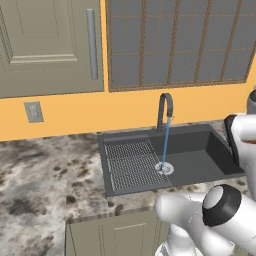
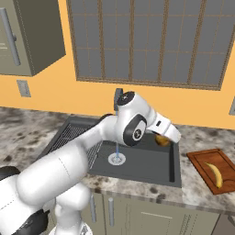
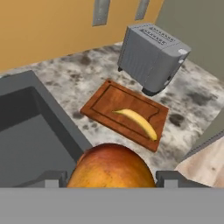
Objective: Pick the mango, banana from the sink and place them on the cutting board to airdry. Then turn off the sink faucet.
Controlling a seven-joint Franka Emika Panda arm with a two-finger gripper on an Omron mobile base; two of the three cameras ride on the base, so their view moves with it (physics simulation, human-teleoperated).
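The fingers (image 3: 112,177) stand fairly wide, closed around the mango (image 3: 111,166) above the sink (image 3: 39,131) edge, so the round fruit may slip out, or roll against the banana (image 3: 135,121) on the cutting board (image 3: 98,105).

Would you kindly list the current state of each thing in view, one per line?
mango: held in the gripper, above the sink's edge
banana: lying on the cutting board
sink faucet: running
gripper: shut on the mango
toaster: standing behind the board
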